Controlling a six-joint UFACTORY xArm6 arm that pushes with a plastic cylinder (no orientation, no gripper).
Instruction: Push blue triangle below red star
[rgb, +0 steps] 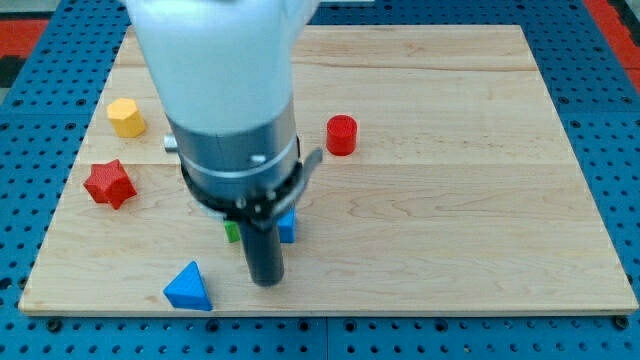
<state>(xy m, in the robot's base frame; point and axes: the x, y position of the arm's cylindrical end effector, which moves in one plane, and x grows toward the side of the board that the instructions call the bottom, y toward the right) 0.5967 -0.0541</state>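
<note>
The blue triangle (188, 288) sits near the board's (450, 220) bottom-left corner, just off the bottom edge; the red star (109, 184) lies above it by the left edge, well apart. My tip (266, 281) rests just right of the triangle, not touching; there is no gripper, a bare rod holding nothing. A yellow block (126, 117) sits toward the top-left; a red cylinder (341, 135) mid-board; small blue (288, 228) and green (232, 232) blocks peek from behind the rod.

Tabletop (450, 180): pale wood, smooth, visible grain. Blue triangle (188, 288), red star (109, 184): matt plastic-looking. Rod above my tip (266, 281): dark, matt; collar metallic grey.
</note>
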